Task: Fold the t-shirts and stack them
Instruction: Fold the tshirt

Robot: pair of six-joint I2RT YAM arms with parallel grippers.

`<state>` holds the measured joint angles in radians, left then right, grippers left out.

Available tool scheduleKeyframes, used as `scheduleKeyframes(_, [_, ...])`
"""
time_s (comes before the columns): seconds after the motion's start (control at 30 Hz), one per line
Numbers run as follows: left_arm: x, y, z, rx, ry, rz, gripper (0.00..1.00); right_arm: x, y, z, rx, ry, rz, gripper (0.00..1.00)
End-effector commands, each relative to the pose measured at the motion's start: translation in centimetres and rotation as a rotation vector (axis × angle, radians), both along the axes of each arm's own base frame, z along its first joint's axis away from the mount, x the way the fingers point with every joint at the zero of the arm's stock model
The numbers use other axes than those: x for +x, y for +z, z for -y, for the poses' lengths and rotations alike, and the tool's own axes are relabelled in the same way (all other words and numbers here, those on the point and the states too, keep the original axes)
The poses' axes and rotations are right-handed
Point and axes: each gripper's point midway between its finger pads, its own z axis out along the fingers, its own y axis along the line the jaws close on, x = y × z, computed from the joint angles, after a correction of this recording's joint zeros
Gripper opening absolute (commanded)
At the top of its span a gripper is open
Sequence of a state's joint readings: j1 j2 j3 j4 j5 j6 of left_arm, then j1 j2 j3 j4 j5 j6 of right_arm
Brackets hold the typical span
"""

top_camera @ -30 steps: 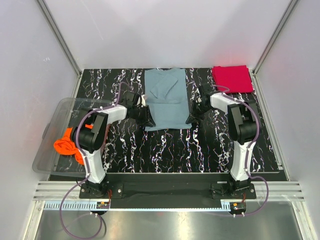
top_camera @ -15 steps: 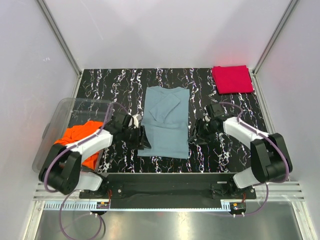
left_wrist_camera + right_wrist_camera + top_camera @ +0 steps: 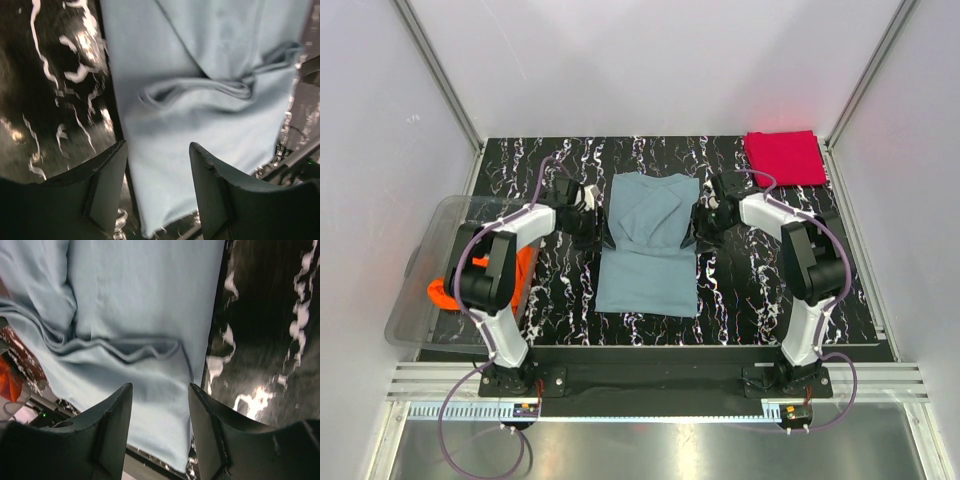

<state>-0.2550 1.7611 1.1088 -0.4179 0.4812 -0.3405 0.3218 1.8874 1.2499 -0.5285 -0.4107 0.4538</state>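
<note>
Grey-blue t-shirt (image 3: pixel 648 250) lies flat at mid-desk (image 3: pixel 750 290). Its sleeves are turned in, so it forms one long narrow panel running far to near. Both wrist views show a raised crosswise wrinkle in the cloth.

Left tool (image 3: pixel 592 222) stands at the panel's left long edge and right tool (image 3: pixel 700 222) at its right long edge, both toward the far half. Each has its jaws set wide with nothing between them, and the cloth edge passes just under the gap (left tool (image 3: pixel 157 150), right tool (image 3: pixel 160 390)).

Red t-shirt (image 3: pixel 782 158) sits folded at the far right corner. Orange t-shirt (image 3: pixel 448 292) is bunched in the clear bin (image 3: pixel 425 250) on the left, not yet folded.

Judgement: the lengthwise folds are done and the crosswise fold is in hand. The next move calls for both tools to pinch the edges level with each other, lift together and carry one end over the other. An uneven pinch would skew the fold. Stacking comes after.
</note>
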Motion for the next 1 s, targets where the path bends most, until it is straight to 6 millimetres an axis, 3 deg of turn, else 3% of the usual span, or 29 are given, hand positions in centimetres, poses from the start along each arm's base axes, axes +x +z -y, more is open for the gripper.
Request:
scheduleKeyframes(0.0, [1.8, -0.1, 0.0, 0.023, -0.042, 0.035, 0.58, 1.7, 0.2, 0.0, -0.037, 0.031, 0.033, 0.56])
scheduleKeyframes(0.3, [3.8, -0.6, 0.0, 0.032, -0.029, 0.041, 0.55, 2.3, -0.8, 0.7, -0.087, 0.059, 0.035, 0.53])
scheduleKeyframes(0.5, [4.2, -0.7, 0.6, 0.004, -0.036, 0.026, 0.43, 2.1, -0.8, 0.4, -0.079, 0.086, 0.037, 0.51])
scheduleKeyframes(0.67, [4.4, -0.7, 1.1, -0.024, -0.036, 0.010, 0.27, 2.6, -0.8, -0.3, -0.043, 0.102, 0.034, 0.35])
scheduleKeyframes(0.77, [4.5, -0.6, 1.2, -0.033, -0.034, 0.010, 0.23, 2.9, -1.0, -0.4, -0.045, 0.101, 0.030, 0.31])
scheduleKeyframes(0.9, [4.5, -0.1, 1.3, -0.043, -0.024, 0.011, 0.01, 3.3, -0.3, 0.0, -0.064, 0.085, 0.050, 0.12])
scheduleKeyframes(0.97, [4.7, 0.7, 1.1, -0.051, -0.008, 0.023, 0.00, 3.0, 0.3, 0.6, -0.097, 0.071, 0.045, 0.05])
